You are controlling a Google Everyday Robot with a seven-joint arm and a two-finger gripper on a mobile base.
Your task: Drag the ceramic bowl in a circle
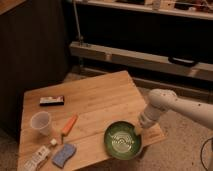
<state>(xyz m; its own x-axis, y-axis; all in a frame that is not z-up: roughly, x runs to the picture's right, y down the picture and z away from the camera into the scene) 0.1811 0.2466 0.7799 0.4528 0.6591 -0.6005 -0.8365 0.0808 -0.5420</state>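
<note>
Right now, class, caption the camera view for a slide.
Gripper, jaws shut, at the bowl's rim, near the table's front corner.
</note>
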